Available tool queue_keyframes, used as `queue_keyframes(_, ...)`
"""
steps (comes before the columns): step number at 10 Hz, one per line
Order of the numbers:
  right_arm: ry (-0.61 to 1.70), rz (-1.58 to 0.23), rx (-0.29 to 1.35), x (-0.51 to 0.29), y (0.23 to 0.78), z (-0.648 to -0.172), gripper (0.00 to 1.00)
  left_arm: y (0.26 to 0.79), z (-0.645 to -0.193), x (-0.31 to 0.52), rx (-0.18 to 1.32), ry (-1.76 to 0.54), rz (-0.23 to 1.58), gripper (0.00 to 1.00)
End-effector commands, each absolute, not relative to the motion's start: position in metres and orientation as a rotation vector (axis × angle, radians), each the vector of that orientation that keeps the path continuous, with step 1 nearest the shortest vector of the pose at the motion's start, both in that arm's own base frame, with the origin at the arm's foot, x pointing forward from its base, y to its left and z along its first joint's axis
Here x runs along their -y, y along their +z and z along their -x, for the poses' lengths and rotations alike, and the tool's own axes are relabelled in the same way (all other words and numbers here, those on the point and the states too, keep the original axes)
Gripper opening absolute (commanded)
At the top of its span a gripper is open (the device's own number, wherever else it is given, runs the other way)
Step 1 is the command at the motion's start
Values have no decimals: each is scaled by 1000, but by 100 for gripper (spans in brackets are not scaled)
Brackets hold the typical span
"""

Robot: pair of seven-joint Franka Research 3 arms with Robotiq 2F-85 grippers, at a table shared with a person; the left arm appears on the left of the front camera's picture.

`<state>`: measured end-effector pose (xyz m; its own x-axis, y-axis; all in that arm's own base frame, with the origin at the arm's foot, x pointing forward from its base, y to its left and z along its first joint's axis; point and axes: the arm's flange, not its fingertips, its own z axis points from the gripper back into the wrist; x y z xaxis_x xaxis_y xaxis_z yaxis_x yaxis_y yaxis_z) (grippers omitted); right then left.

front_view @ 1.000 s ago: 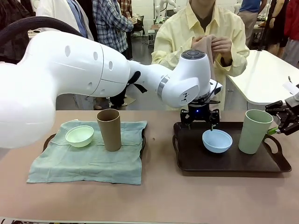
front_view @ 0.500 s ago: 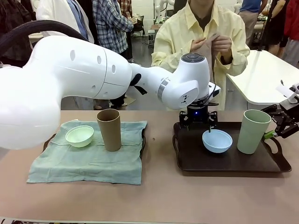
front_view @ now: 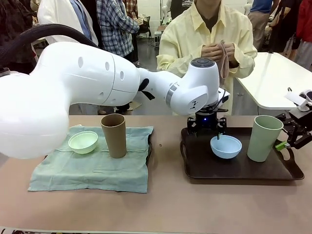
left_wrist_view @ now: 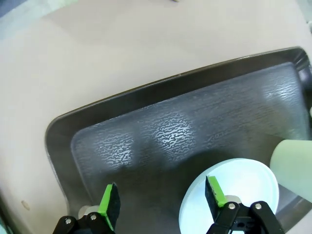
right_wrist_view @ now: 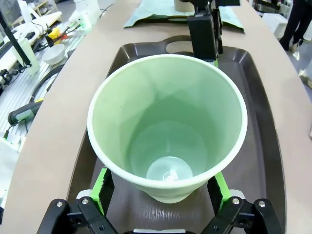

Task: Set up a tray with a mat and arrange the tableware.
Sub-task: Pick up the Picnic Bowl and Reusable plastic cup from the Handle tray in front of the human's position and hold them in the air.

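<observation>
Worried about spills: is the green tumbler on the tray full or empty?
Empty: the sage green tumbler shows its bare bottom from above.

We recorded the light blue round bowl (left_wrist_view: 243, 185) and the tall pale sage green tumbler (left_wrist_view: 293, 165) cropped by the left wrist view's edges.

Pale brown tabletop (front_view: 170, 204), dark brown tray (front_view: 234, 170) on its right half, second tray (front_view: 50, 147) on the left, green mat (front_view: 87, 170) draped over it

Dark tray (left_wrist_view: 170, 131) textured, faintly glossy; mat (front_view: 92, 168) soft cloth; sage tumbler (right_wrist_view: 168, 126) smooth matt.
</observation>
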<state>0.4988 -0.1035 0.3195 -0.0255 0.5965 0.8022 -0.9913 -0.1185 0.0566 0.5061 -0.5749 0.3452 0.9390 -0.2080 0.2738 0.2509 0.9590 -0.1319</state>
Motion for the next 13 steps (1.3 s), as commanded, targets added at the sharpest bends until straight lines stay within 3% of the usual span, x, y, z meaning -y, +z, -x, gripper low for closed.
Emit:
queue_keyframes(1, 1521, -813, 646, 96, 321, -495, 100, 340, -508, 594, 262, -207, 125, 92)
queue_keyframes(12, 1486, -894, 643, 65, 306, -517, 100, 348, -495, 608, 223, -197, 158, 92)
queue_keyframes(13, 1496, -899, 653, 65, 306, -517, 100, 350, -495, 607, 225, -203, 172, 85)
